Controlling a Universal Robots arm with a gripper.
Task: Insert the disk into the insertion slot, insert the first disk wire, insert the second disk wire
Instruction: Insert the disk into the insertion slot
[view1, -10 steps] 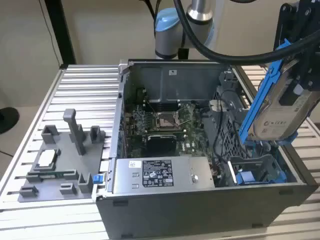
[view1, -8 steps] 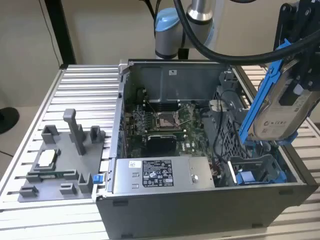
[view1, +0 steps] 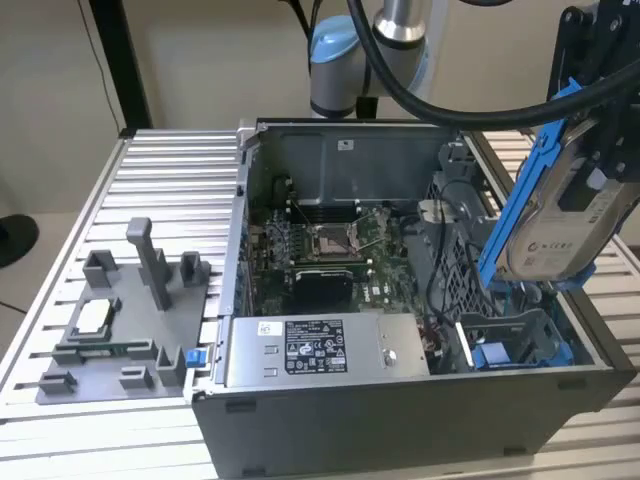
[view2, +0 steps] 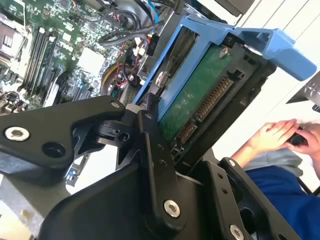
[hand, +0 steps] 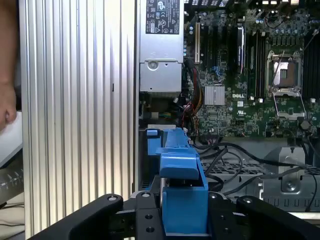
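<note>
Exterior view | hand (view1: 598, 165) clamped on the disk (view1: 555, 235) | disk hangs steeply tilted above the insertion slot (view1: 520, 345), not yet in, likely angled to meet its blue rails | open computer case (view1: 400, 420) on bench (view1: 150, 180)

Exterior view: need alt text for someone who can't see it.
The jaws hold the disk, tilted in its blue carrier, above the insertion slot at the exterior view's right of an open computer case. The case sits on a ribbed metal table, with a grey fixture at the view's left.
</note>
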